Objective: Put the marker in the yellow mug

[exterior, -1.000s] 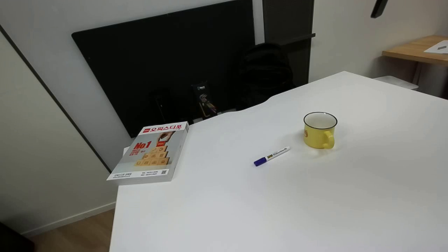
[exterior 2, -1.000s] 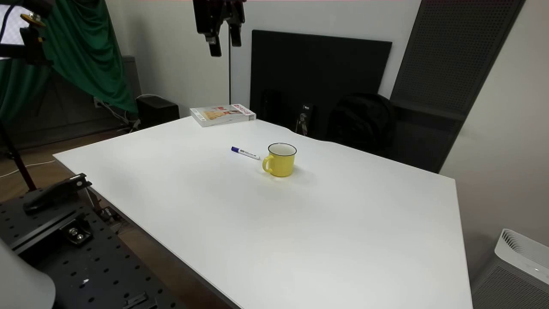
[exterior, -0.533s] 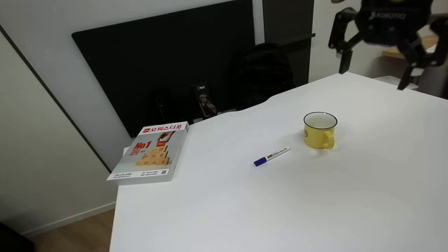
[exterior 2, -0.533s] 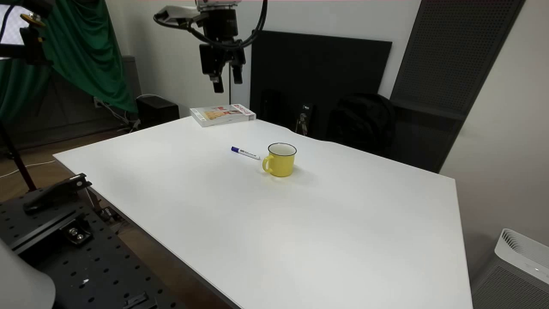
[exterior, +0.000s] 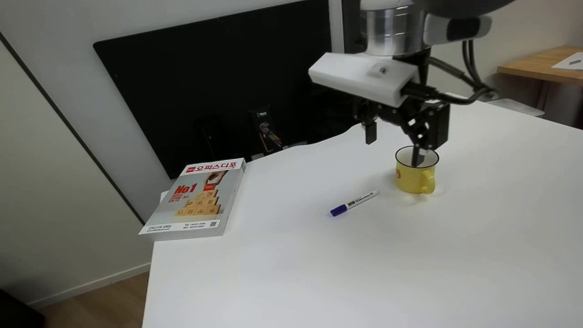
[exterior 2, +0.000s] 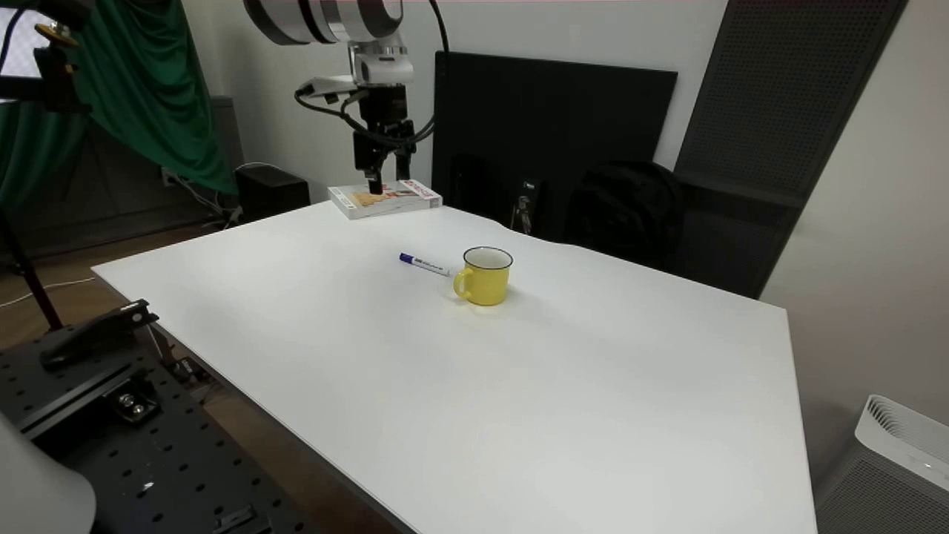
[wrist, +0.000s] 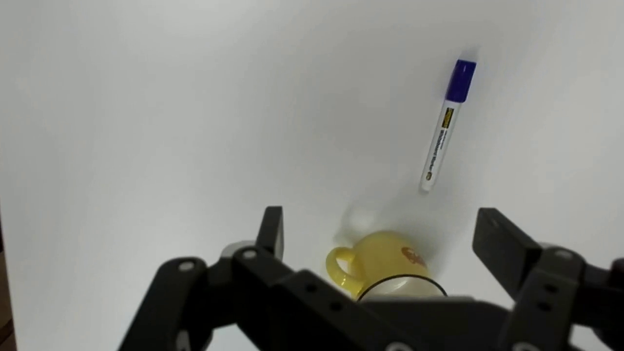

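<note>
Headway: judged 0 of 3 steps done, found the marker [wrist: 446, 126] lying flat on the bench [exterior 2: 460, 400] near the yellow mug [exterior 2: 486, 285] but outside it, noted the claw [wrist: 381, 212] spread wide and gripping nothing, and reckoned grasp, carry and drop all left.
</note>
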`<state>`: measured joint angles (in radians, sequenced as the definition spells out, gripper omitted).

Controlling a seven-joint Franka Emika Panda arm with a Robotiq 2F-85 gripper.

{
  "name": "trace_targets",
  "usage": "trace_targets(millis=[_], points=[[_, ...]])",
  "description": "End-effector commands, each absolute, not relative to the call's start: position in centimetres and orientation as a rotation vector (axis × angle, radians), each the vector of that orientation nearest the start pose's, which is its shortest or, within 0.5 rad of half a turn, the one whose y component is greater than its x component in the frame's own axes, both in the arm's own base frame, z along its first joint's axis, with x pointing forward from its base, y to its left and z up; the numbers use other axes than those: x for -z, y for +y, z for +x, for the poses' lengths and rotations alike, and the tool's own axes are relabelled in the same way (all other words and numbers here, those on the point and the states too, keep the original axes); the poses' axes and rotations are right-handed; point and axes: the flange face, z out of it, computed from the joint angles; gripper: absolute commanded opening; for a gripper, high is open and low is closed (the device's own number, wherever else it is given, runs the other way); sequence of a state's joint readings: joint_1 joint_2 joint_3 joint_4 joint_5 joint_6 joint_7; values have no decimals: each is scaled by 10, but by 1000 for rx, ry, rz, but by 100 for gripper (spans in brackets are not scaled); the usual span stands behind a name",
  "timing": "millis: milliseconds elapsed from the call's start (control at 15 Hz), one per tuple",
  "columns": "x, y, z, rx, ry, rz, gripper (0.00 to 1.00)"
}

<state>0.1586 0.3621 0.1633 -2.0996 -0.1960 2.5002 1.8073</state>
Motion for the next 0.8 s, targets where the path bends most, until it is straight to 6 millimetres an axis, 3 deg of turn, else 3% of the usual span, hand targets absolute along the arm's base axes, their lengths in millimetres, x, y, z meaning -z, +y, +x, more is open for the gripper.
trace_targets(millis=[0, 333, 733], points=[[-233, 207, 608, 102, 1966, -2393, 100], [-211, 228, 658, 146, 1985, -2357, 100], [-150, 252, 687, 120, 2045, -2397, 100]])
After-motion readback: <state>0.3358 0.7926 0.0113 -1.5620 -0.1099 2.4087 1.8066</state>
